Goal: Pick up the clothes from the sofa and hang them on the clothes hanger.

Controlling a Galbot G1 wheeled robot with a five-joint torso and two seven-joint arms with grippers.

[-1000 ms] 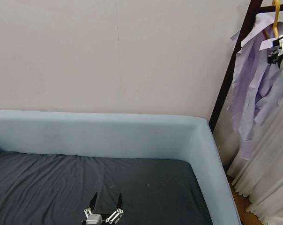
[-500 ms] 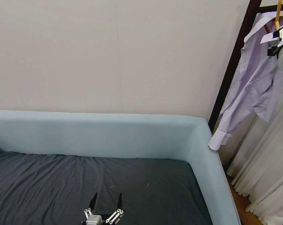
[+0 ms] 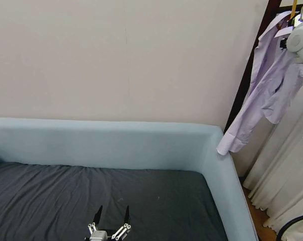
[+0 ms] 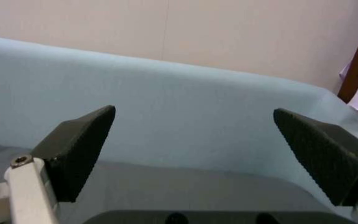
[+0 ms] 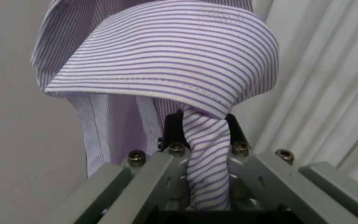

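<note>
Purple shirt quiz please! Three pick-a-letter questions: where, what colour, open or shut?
1. Where is the striped shirt? A in a basket; B up beside the dark rack post; C on the floor.
2. What colour is the sofa backrest? A red; B yellow; C light blue.
3. The right gripper is: A shut on the shirt; B open; C holding a cup.
B, it dangles by the post; C, the padding is pale blue; A, striped cloth is pinched in it, while the left gripper hovers open.
</note>
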